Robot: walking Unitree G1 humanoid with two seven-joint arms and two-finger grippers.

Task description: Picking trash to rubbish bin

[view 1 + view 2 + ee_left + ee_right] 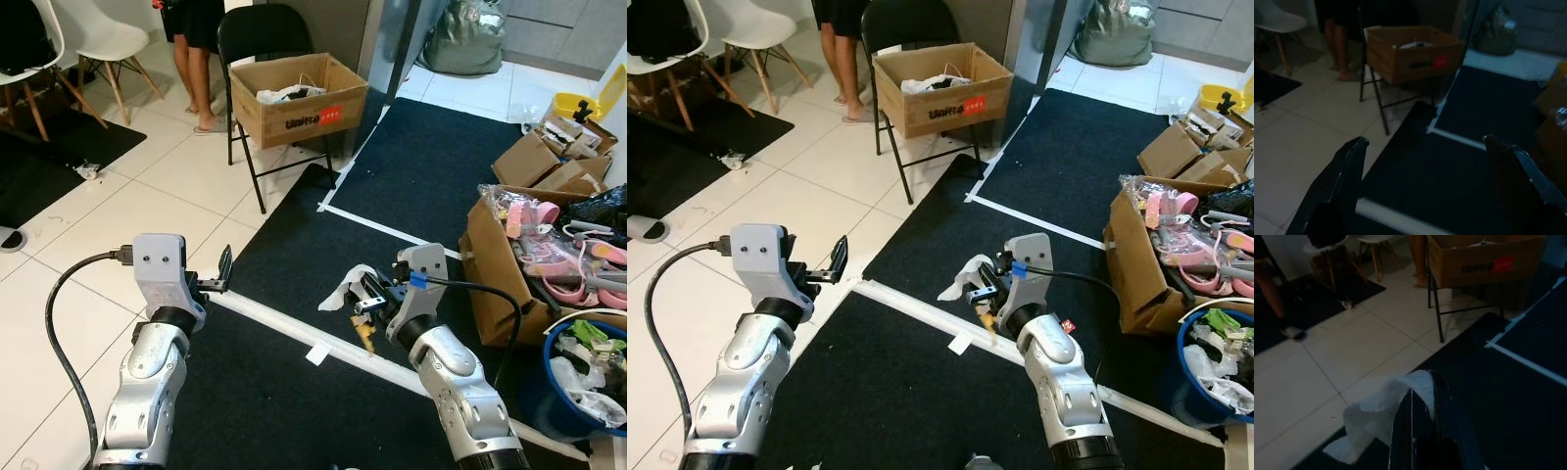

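Note:
A crumpled white tissue [343, 290] hangs from my right gripper [364, 294], whose two black fingers are shut on it above the dark carpet [431, 176]. The right wrist view has the same tissue [1382, 416] pinched between the closed fingers [1418, 431]. My left gripper [221, 270] is held out over the carpet's left edge, open with nothing in it; its two fingers [1339, 181] stand wide apart in the left wrist view. A blue bin [554, 377] holding white and green rubbish sits at the far right, beyond my right arm.
A black folding chair [257, 59] carries a cardboard box [294, 98] ahead. A person's legs [196, 69] stand behind it. An open box of pink items [549, 245] crowds the right side. White tape strips [294, 328] cross the carpet. White chairs [98, 39] stand at the far left.

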